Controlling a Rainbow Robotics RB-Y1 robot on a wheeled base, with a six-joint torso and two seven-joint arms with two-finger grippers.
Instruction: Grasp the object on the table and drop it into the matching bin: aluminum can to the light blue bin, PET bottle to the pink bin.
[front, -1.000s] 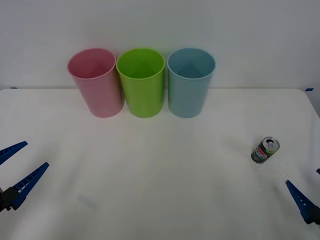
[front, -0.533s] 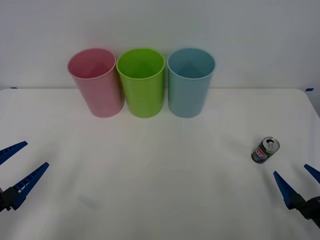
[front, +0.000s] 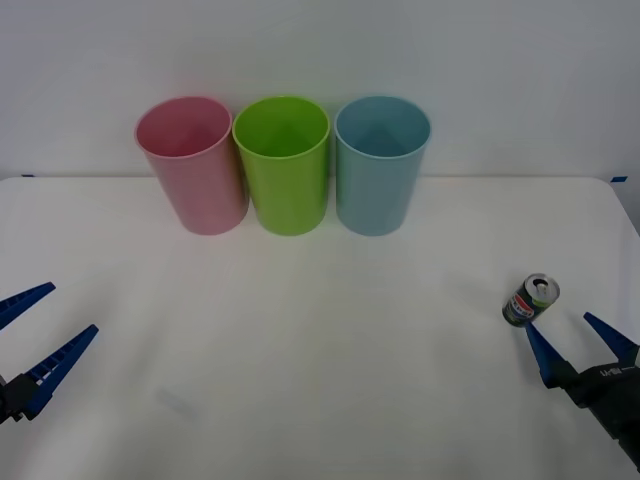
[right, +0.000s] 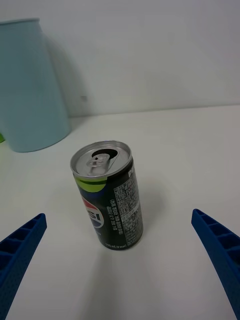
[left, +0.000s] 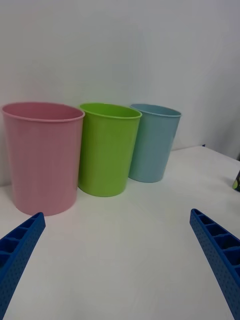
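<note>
Your right gripper (front: 570, 345) has its jaws spread wide, holding nothing, low at the right front of the table (front: 320, 400). Just beyond the fingertips stands the aluminum can (front: 530, 299), upright, its long axis vertical and the silver top up. In the right wrist view the can (right: 109, 195) sits between the two fingers, slightly toward one side, not yet inside them. You should go forward and to the left. The left gripper (front: 35, 335), also wide open, is parked well apart at the left. The light blue bin (front: 380, 165) stands at the back, to the left of the can.
</note>
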